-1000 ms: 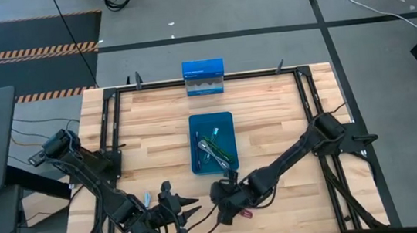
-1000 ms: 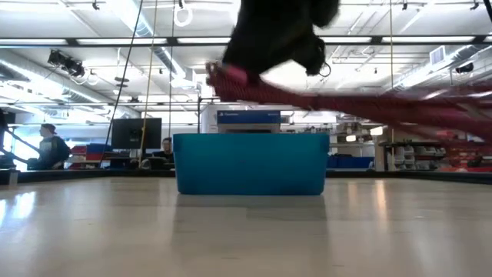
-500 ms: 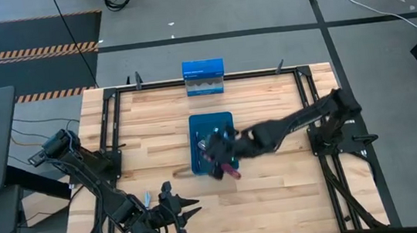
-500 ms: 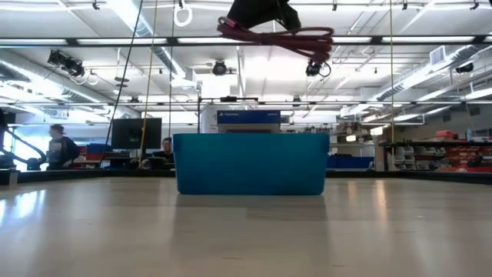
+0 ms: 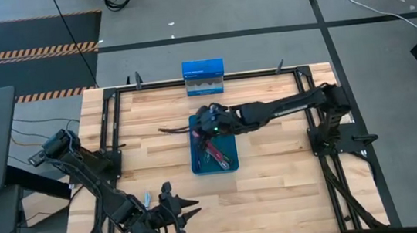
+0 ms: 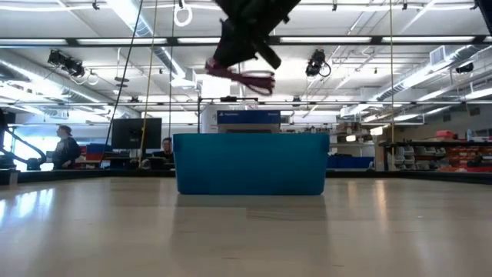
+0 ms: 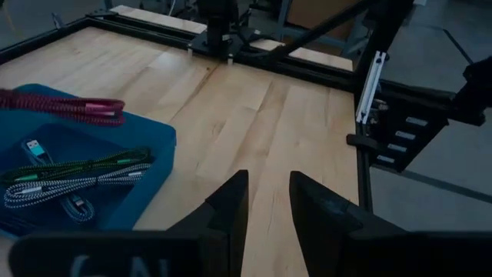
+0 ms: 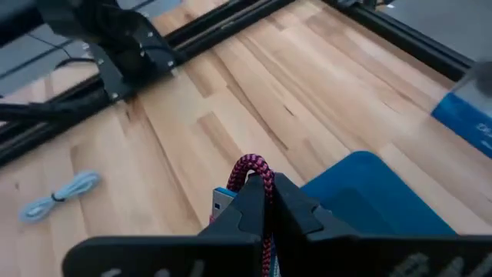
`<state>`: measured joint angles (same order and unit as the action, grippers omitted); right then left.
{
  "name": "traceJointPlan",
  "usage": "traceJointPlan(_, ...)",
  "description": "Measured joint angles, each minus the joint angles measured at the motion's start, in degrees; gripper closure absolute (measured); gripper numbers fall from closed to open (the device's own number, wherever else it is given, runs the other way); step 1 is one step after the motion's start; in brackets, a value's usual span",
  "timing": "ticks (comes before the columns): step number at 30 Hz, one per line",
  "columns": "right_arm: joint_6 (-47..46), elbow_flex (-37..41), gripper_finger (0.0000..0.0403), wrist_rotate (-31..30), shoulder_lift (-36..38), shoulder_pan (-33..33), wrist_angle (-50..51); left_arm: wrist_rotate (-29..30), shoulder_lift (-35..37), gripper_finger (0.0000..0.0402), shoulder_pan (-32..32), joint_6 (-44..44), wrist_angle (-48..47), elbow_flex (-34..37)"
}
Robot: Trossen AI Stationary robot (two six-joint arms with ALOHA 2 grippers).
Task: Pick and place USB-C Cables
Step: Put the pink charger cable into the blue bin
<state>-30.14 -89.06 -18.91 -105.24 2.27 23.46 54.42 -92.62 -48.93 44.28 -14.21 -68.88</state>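
Two fingers of the right gripper (image 8: 265, 201) pinch the red cable (image 6: 240, 75) above the bin (image 5: 226, 118); left gripper (image 7: 267, 201), apparently spread, waits near the tabletop's front edge.

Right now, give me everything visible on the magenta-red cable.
The magenta-red cable is a short bundle with a braided red-and-black jacket, looped at one end. The right gripper is shut on it and holds it in the air above the blue bin, with no contact with the bin. The low view shows it hanging roughly level, strands trailing out to one side. Only the gripper touches it.
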Motion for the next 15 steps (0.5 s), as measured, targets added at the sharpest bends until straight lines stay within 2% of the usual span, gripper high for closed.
traceJointPlan(4, 1.9, 0.0, 0.0387, 0.7, -3.5, -0.3, -1.8, -0.6, 0.0, 0.0299, -0.9, 0.0, -1.0, 0.0)
traceJointPlan(15, 2.7, 0.0, 0.0385, 0.6, -9.3, -3.9, 2.5, 0.4, 0.0, 0.0299, -2.4, -0.1, -1.9, 0.0)
